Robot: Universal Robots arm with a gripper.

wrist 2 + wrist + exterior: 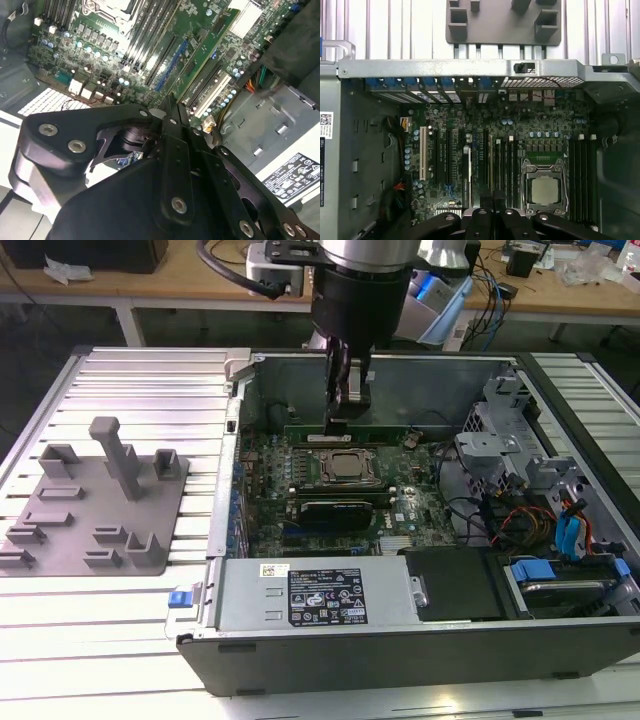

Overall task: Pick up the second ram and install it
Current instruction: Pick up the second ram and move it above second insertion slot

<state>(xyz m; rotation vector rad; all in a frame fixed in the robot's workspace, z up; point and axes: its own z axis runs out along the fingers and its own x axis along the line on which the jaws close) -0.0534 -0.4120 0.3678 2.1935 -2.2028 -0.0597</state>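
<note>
ram spot: the second ram (380, 430) is held in the gripper's fingers, in the air above the motherboard, just beyond the CPU socket (345, 468) as the exterior view sees it.

ram axis: it's held with a long edge down, and the long axis runs from the exterior view's left to its right, along the case's far wall. In the first wrist view it's a thin pale edge (490, 165) lined up with the long black slots (512, 165) next to the socket (543, 190). One end points at the wall with the port openings, the other end is at the fingers.

gripper: the gripper (340, 422) comes straight down into the case. The fingers are drawn close together in both wrist views (492, 200) (172, 102), and the stick's top edge runs in between them, so it looks like it's pinching the ram.

holder tray: the grey holder tray (90, 510) sits on the slatted table (150, 380) at the exterior view's left, well apart from the case.

labels: there's a black label (327, 605) and a small white sticker (275, 570) on the metal cover at the near side of the case, plus a white sticker (325, 132) on a case wall. Can't make out the print on any of them, honestly.
</note>
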